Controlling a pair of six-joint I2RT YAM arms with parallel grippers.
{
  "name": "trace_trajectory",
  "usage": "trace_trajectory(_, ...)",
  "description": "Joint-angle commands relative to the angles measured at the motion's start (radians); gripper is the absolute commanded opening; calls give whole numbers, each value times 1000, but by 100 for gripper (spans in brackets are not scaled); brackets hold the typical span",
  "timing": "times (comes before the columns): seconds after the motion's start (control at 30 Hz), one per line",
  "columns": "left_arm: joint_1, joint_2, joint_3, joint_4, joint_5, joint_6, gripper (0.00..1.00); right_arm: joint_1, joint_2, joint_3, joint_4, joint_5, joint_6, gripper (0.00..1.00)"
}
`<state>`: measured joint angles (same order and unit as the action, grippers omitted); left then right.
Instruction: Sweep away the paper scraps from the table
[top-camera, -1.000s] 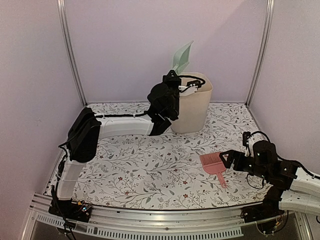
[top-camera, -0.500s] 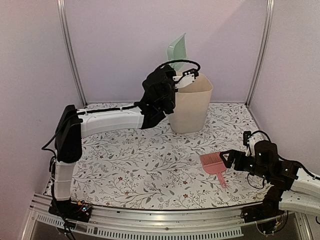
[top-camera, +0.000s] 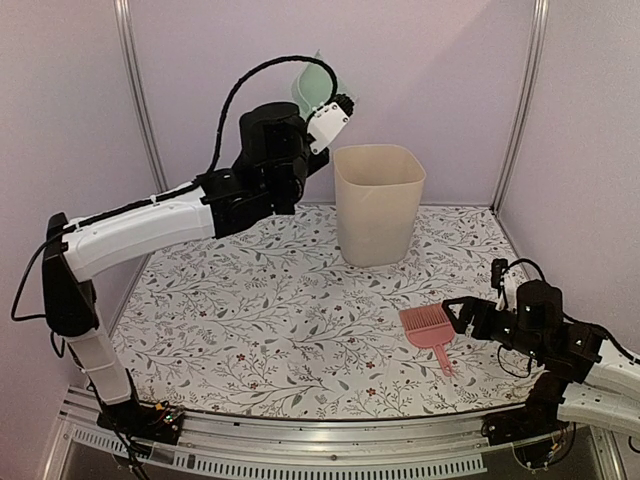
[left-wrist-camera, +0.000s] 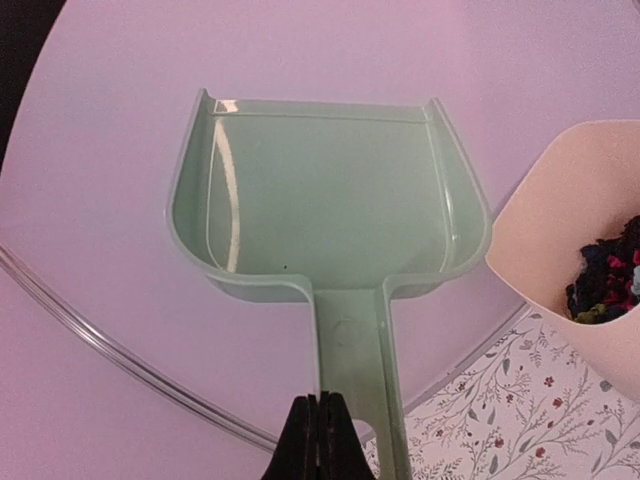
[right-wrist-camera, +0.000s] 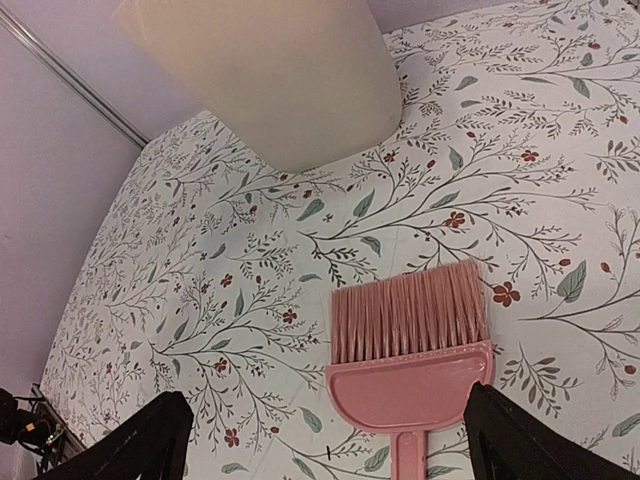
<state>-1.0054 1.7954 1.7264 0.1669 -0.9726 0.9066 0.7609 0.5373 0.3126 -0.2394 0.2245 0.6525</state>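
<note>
My left gripper is raised high at the back, left of the beige bin. It is shut on the handle of the mint-green dustpan. In the left wrist view the dustpan is empty and my left gripper pinches the handle's left edge. Paper scraps, dark navy, red and teal, lie inside the bin. No scraps show on the table. My right gripper is wide open low over the table, with the pink brush lying below and beyond its fingers.
The bin stands at the back centre of the table; its side also shows in the right wrist view. The brush lies flat at front right. A metal rail runs along the near edge, and walls enclose the other sides.
My left arm has swung the dustpan up and to the left, from over the bin's rim to beside it. The right arm and the brush have barely moved.
</note>
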Motion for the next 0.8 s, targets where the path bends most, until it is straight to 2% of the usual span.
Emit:
trace_trajectory(0.0, -11, -121, -57, -262, 21, -319, 0, 2, -23, 13, -5, -10, -12, 99)
trace_trajectory(0.17, -10, -229, -130, -426, 68, -541, 0, 2, -31, 9, -1, -14, -15, 99)
trace_trajectory(0.3, 3, -320, -229, -492, 121, -722, 0, 2, -39, -2, 9, -19, -13, 99)
trace_trajectory(0.77, 186, -496, -718, -445, 441, -1144, 0, 2, -44, -6, 3, -18, -6, 99)
